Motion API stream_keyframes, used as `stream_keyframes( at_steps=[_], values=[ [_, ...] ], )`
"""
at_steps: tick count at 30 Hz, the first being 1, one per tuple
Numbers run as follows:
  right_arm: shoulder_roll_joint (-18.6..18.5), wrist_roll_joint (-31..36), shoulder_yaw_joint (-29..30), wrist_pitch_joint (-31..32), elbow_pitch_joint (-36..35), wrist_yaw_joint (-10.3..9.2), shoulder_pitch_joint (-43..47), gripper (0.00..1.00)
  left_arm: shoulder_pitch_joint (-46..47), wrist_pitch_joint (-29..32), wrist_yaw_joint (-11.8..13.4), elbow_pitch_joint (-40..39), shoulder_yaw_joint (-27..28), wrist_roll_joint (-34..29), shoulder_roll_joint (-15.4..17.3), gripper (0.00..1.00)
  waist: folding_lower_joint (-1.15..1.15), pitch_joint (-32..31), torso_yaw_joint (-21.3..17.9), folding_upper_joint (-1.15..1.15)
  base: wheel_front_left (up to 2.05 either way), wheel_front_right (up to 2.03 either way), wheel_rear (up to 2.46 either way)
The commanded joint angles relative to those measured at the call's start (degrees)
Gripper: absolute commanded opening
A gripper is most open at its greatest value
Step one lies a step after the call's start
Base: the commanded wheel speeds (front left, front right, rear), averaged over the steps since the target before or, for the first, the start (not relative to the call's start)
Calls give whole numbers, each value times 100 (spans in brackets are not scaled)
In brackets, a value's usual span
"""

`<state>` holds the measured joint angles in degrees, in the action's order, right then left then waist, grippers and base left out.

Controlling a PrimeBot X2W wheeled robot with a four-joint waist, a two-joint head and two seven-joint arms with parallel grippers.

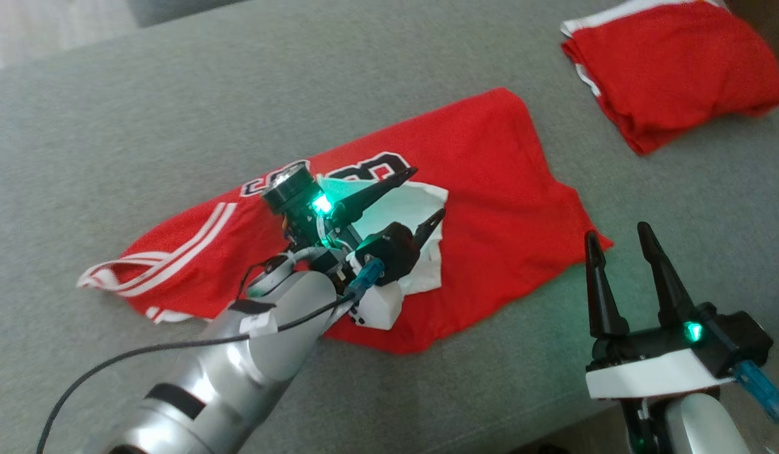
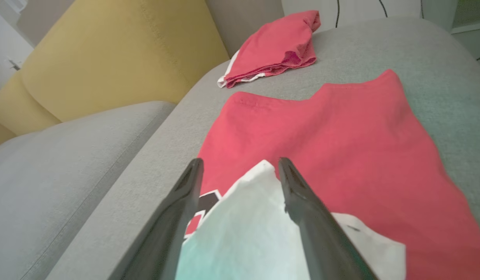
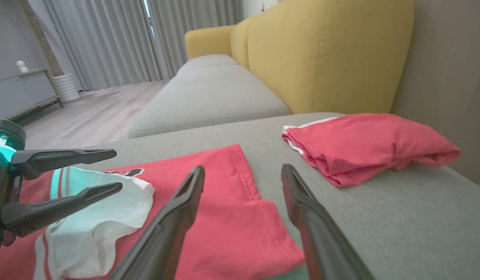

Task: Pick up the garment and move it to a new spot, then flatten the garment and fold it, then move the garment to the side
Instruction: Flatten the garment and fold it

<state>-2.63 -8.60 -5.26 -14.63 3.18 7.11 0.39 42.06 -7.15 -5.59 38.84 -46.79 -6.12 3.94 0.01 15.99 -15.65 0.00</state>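
where the grey sofa seat [image 1: 175, 94] fills the head view, a red jersey [image 1: 490, 164] lies spread across its middle, running from lower left up toward the right. at the garment's far left end, 2 white stripes [image 1: 193, 236] curve along a rumpled edge. just right of them the silver left forearm [image 1: 238, 378] reaches in from the bottom edge over the cloth, a black cable trailing along it. black-and-white lettering [image 1: 370, 167] shows on the jersey beside the wrist, partly hidden by it. the left gripper [image 1: 427, 192] hangs over a white patch of fabric [image 1: 427, 268] bunched on top of the red; its jaws stand wide apart with nothing clamped between them. whether the lower fingertip touches the white cloth i cannot tell. in the left wrist view the same left gripper [image 2: 240, 160] frames that white patch, with flat red cloth beyond it. further right, the jersey's right edge ends in a point near the right gripper [image 1: 617, 230], which hovers over bare grey seat at the lower right, jaws also apart and empty. at the far upper right, well apart from the jersey, a folded red garment [image 1: 673, 69] with white trim rests on the seat. in the right wrist view a yellow backrest [image 3: 321, 50] rises behind it.
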Motion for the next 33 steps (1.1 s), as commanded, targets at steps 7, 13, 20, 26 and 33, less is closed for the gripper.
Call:
stream_keyframes(
  at_steps=[7, 13, 20, 26, 33],
  values=[
    [-28, -64, -209, -37, -114, 37, -176, 100, 555, -185, -41, 404, -135, -56, -58, 100, -1, 153, -307, 0, 0, 0, 0],
    [-26, -77, -241, -37, -114, 37, -186, 100, 689, -167, 66, 828, -263, -75, -79, 100, -1, 139, -429, 0, 0, 0, 0],
    [-26, -105, -235, -37, -148, 37, -195, 100, 855, -307, 168, 1230, -372, -68, -90, 58, -1, 193, -476, 0, 0, 0, 0],
    [-25, -109, -236, -37, -182, 37, -241, 100, 1030, -398, 173, 1455, -475, -63, -96, 0, -1, 293, -483, 0, 0, 0, 0],
    [-26, -27, -119, -37, -135, 37, -160, 100, 1075, -700, 389, 1252, -396, 160, -99, 0, -1, 175, -322, 0, 0, 0, 0]
  ],
)
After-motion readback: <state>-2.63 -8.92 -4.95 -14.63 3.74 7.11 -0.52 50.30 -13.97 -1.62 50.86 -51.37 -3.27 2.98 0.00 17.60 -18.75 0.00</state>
